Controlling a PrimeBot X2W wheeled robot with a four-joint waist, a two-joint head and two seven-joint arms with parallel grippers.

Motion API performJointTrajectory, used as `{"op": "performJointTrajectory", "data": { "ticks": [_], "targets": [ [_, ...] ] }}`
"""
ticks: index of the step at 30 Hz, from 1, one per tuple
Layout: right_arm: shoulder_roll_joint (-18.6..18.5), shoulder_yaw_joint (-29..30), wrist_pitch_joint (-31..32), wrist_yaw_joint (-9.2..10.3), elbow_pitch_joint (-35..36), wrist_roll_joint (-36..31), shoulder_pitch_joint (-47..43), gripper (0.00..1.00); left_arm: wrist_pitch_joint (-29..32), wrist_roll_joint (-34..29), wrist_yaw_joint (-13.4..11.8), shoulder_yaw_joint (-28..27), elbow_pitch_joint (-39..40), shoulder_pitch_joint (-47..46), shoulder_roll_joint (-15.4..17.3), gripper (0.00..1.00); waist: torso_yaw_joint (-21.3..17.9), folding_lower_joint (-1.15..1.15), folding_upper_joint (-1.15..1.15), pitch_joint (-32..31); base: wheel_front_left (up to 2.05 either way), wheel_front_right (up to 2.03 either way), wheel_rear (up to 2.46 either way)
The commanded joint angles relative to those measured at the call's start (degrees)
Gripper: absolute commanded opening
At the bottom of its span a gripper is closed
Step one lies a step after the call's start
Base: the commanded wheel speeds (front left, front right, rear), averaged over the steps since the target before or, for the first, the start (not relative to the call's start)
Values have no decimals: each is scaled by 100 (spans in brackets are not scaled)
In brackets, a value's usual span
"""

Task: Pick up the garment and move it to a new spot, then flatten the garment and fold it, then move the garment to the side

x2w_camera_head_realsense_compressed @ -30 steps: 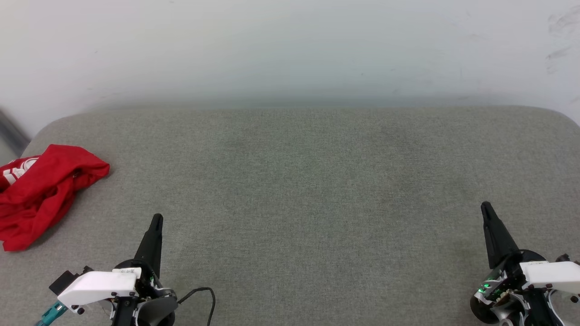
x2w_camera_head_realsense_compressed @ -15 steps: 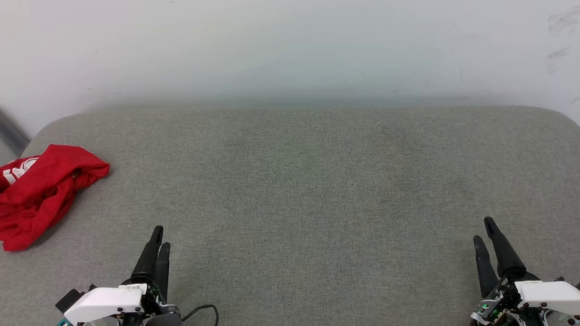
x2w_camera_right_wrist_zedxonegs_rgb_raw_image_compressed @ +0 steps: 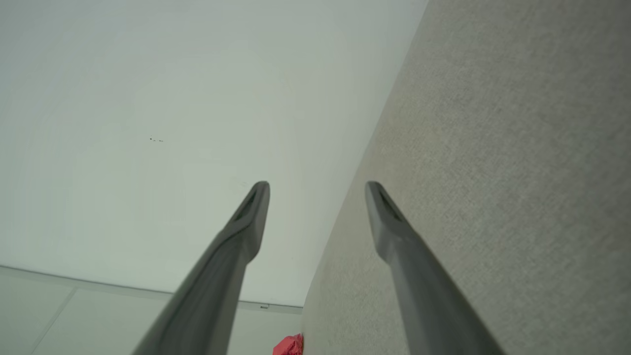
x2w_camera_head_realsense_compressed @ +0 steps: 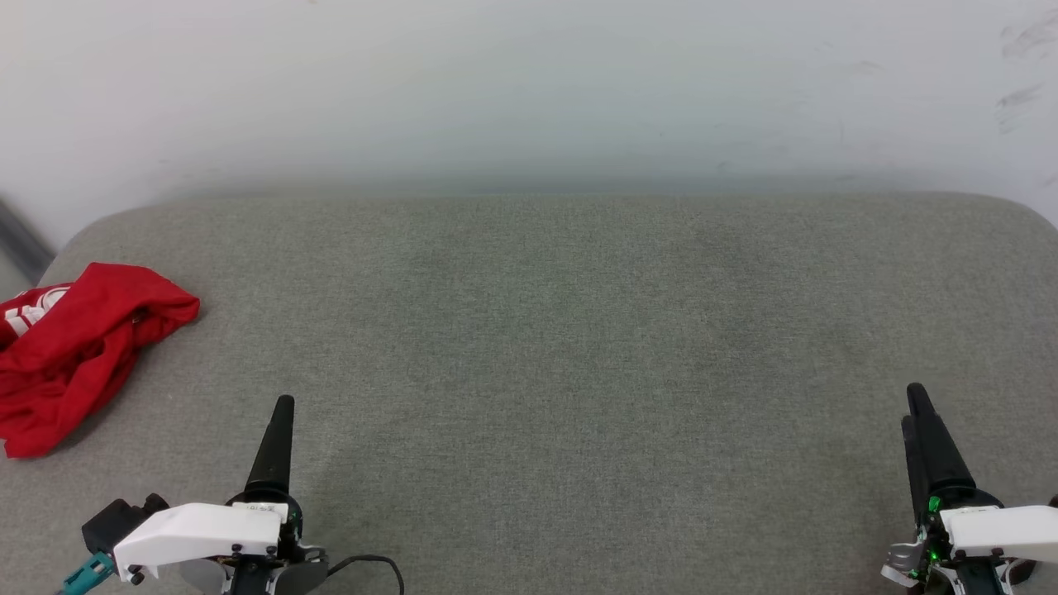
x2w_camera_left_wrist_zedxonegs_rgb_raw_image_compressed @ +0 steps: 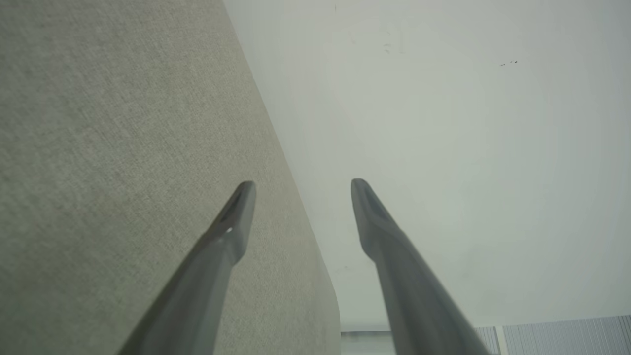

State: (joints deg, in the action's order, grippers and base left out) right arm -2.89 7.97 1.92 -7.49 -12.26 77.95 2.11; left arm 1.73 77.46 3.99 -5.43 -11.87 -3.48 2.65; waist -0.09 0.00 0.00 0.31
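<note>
Two sets of jaws gape wide, both empty: left gripper (x2w_camera_left_wrist_zedxonegs_rgb_raw_image_compressed: 301, 187) and right gripper (x2w_camera_right_wrist_zedxonegs_rgb_raw_image_compressed: 317, 187) hover by the near edge of the grey fabric surface (x2w_camera_head_realsense_compressed: 579, 330). Crumpled red soft-fabric garment (x2w_camera_head_realsense_compressed: 78, 355) sits untouched at the left edge. Looks like pickup comes first, and the left gripper must reach over.

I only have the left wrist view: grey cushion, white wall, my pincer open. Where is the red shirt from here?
Observer: The head view shows the garment crumpled at the cushion's left edge, off to the left of the left pincer.
Operator: Is it touching the pincer?
Observer: No, bare cushion lies between them.
Operator: And the other arm?
Observer: The right pincer is open and empty, over the cushion's right side.
</note>
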Motion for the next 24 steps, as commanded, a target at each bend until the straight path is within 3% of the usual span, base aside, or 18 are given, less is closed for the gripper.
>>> {"op": "performJointTrajectory", "data": {
  "ticks": [1, 11, 24],
  "targets": [
    [-6, 33, -78, 0, 197, -271, 43, 100, -69, -277, -77, 39, 190, -50, 15, 100, 2, 0, 0, 2, 0, 0, 0],
    [-6, -1, -313, 0, 621, -1638, -113, 100, -304, -1586, -406, 247, 453, 28, 17, 100, 31, 0, 0, 13, 0, 0, 0],
    [-5, -222, -565, 0, 919, -3106, -346, 100, -555, -2879, -604, 467, 619, 107, 21, 100, 57, 0, 0, 25, 0, 0, 0]
  ]
}}
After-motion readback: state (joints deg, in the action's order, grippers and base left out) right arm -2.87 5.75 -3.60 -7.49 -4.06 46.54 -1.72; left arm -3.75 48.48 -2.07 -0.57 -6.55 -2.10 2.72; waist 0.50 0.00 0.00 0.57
